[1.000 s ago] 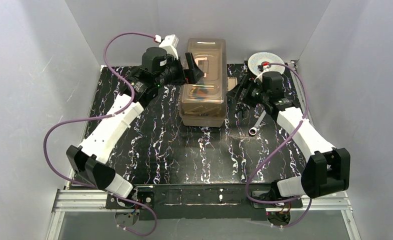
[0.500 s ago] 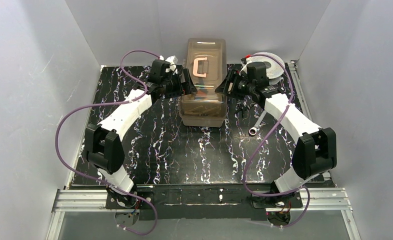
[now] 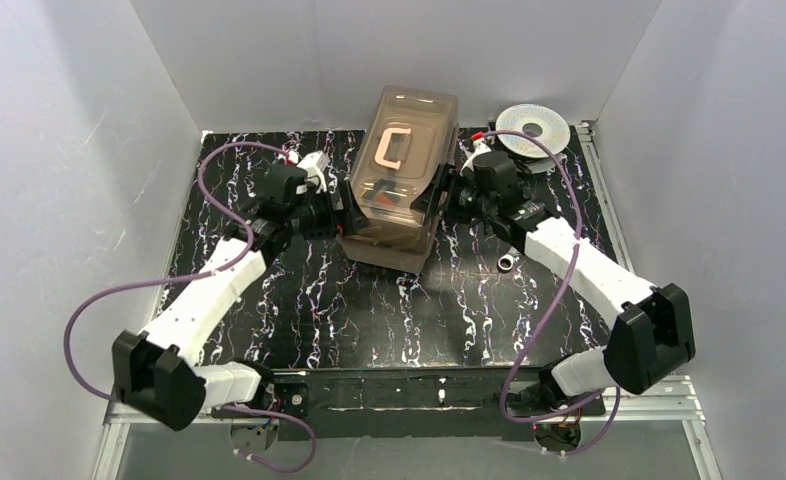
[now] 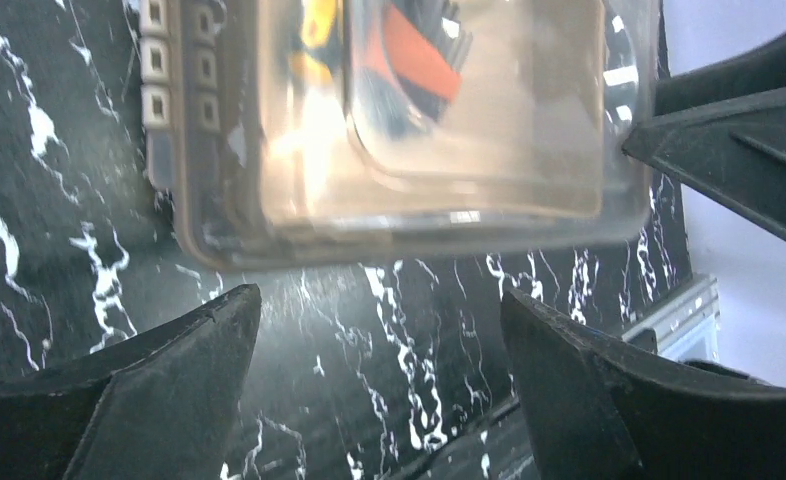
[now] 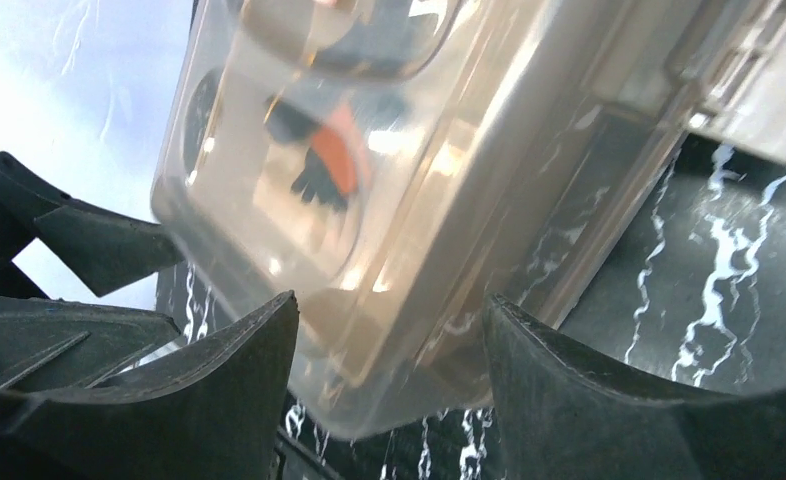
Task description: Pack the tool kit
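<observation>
Upper centre of the overhead view, on the black marbled table point(image 3: 369, 310): large beige toolbox point(image 3: 399, 195), turned askew, far end swung toward the upper right. Translucent brown lid point(image 3: 419, 115) shut over it, pale pink handle point(image 3: 396, 150) flat on top. Dimly through the lid in the left wrist view, something orange and something yellow, too blurred to name. At the box's left flank, near its lower end, the left gripper point(image 3: 346, 216), jaws spread wide. In the left wrist view, both fingers point(image 4: 169, 390) along the bottom of the frame, toolbox point(image 4: 399, 130) beyond their tips, only table in the gap, nothing clasped. At the opposite flank, right of the box, the right gripper point(image 3: 446, 192), likewise spread. In the right wrist view, a corner of the toolbox point(image 5: 369, 200) dipping between the two dark fingers point(image 5: 589, 400), contact with either one impossible to judge. At the edge of each wrist view, the other arm's fingers on the far side of the box. Upper right, near the back wall, a round silver spool point(image 3: 532, 125), apart from the box. Right of centre, below the right gripper, a small silver tool point(image 3: 507, 263) loose on the table, outside the box.
</observation>
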Controlling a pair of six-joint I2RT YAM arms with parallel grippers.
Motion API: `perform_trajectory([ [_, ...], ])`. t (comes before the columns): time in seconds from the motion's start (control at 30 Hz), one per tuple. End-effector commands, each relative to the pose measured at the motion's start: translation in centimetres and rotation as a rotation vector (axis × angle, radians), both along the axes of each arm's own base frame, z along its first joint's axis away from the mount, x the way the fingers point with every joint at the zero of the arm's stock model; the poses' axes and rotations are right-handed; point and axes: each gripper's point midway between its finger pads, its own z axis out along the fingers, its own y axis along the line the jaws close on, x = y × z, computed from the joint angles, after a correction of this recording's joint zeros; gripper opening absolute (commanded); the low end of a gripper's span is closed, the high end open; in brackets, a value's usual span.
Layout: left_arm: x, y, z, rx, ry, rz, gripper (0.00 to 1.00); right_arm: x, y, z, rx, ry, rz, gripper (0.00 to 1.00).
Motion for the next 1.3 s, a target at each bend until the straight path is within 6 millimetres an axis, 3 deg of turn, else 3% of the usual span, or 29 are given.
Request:
perform_trajectory([
  [0.0, -3.5, 0.9, 1.4, 0.01, -0.001, -0.031, 0.91, -2.7, -0.3, 1.5, 0.012, 0.008, 0.072, 0.75],
  [0.17, -1.4, 3.3, 3.7, 0.095, -0.035, 0.037, 0.97, 1.1, -7.0, 2.5, 0.058, 0.004, -0.135, 0.74],
  [0.33, 2.4, 3.9, 6.2, 0.034, -0.083, 0.11, 0.98, 5.0, -14.1, 0.1, 0.103, 0.056, -0.371, 0.72],
  [0.37, 4.0, 3.5, 7.0, 0.024, -0.092, 0.115, 0.98, 5.9, -14.9, -1.1, 0.114, 0.091, -0.39, 0.71],
  [0.5, 9.8, 0.1, 6.4, -0.066, -0.053, 0.094, 0.98, 10.3, -17.1, -8.6, 0.128, 0.289, -0.46, 0.6],
  [0.57, 12.6, -1.6, 6.5, -0.131, -0.086, 0.08, 0.98, 12.3, -16.8, -11.6, 0.141, 0.362, -0.443, 0.39],
  [0.63, 14.6, -2.8, 4.7, -0.13, -0.06, 0.07, 0.98, 14.0, -14.1, -12.3, 0.252, 0.368, -0.323, 0.06],
  [0.67, 15.2, -3.3, 3.9, -0.106, -0.067, 0.047, 0.98, 14.5, -12.6, -12.9, 0.294, 0.383, -0.273, 0.01],
  [0.73, 16.0, -4.0, 3.0, -0.096, -0.065, 0.022, 0.98, 15.2, -8.6, -13.0, 0.369, 0.391, -0.138, 0.01],
  [0.9, 17.0, -4.6, 2.1, -0.104, -0.061, 0.001, 0.98, 15.6, -4.5, -12.7, 0.401, 0.393, -0.009, 0.01],
  [1.1, 17.4, -5.8, 1.4, -0.144, -0.032, -0.034, 0.98, 15.1, -2.3, -9.2, 0.517, 0.326, 0.088, 0.02],
  [1.27, 17.3, -6.0, 1.2, -0.161, -0.036, -0.038, 0.98, 13.3, -2.0, -7.7, 0.443, 0.279, 0.081, 0.02],
])
